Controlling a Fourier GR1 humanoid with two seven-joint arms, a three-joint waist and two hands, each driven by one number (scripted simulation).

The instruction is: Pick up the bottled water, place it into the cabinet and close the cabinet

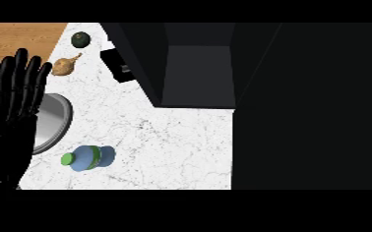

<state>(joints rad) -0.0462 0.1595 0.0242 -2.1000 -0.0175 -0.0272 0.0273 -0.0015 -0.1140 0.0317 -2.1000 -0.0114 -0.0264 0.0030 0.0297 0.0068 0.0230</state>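
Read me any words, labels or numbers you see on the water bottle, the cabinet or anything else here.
No text can be read anywhere.
bottled water: green label, no letters to be made out.
cabinet: plain dark surfaces, no sign or number.

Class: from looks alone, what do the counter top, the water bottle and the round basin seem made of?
Counter top: white with grey veins, probably smooth marble or stone. Water bottle: bluish body with green cap, likely plastic. Round basin: grey sheen, seemingly brushed metal.

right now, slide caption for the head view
Bottled water on the counter near the open cabinet; left hand rests open at left
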